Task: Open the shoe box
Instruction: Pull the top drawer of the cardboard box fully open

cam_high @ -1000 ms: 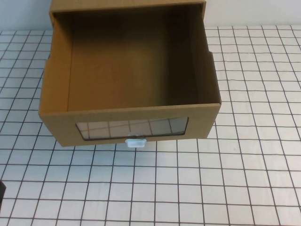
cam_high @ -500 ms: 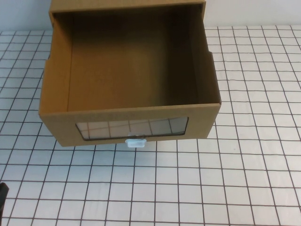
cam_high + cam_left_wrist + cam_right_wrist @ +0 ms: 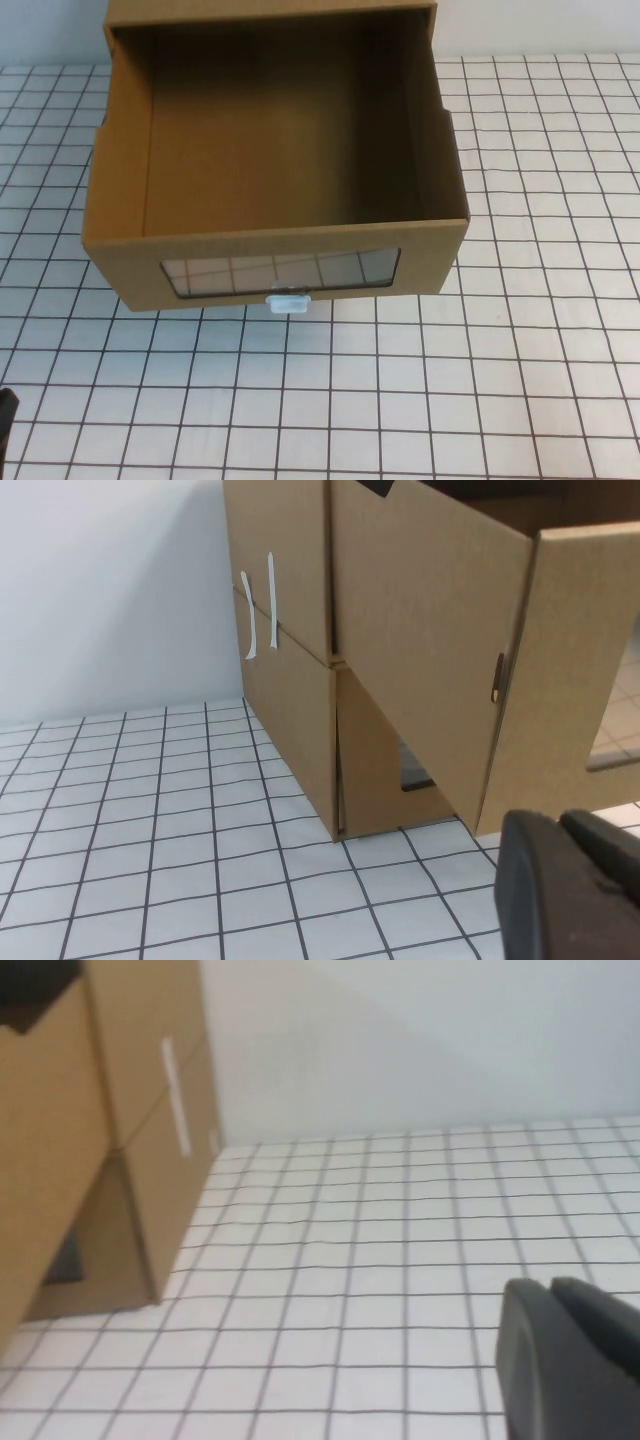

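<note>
Shoe box (image 3: 275,150) already open, both claws kept clear of it

Nearest, the left gripper (image 3: 560,825) is seen low at the near-left edge of the gridded table (image 3: 450,400), fingers pressed together on nothing, and the right gripper (image 3: 550,1295) is parked out to the right of the box, also closed up empty. A bit farther in, the drawer's front panel is found in the middle of the table, with its clear window (image 3: 280,270) and a pale blue pull tab (image 3: 288,300) under it. Behind that, the empty brown drawer is left slid out of the outer sleeve (image 3: 270,8) at the far edge.
</note>
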Robot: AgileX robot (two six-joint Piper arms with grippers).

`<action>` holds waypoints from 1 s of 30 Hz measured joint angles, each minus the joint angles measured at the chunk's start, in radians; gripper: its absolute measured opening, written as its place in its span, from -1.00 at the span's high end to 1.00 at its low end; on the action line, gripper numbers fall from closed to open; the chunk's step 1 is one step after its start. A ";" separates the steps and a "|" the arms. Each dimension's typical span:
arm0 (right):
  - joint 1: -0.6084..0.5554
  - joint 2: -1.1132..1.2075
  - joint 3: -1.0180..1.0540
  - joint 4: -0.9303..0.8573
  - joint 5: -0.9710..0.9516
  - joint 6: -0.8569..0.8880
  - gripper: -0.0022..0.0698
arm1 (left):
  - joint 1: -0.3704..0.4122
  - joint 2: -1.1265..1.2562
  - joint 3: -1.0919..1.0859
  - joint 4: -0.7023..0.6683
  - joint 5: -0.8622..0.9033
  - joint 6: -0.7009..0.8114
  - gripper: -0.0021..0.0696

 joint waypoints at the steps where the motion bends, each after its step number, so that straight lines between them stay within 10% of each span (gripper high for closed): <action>1: -0.031 -0.010 0.032 -0.004 -0.033 0.000 0.98 | 0.000 0.000 0.000 0.000 0.000 0.000 0.95; 23: -0.100 -0.174 0.167 -0.005 0.013 -0.009 0.98 | 0.000 0.000 0.000 0.000 0.000 0.000 0.95; 30: -0.100 -0.174 0.167 0.293 0.136 -0.375 0.98 | 0.000 0.000 0.000 0.000 0.000 0.000 0.95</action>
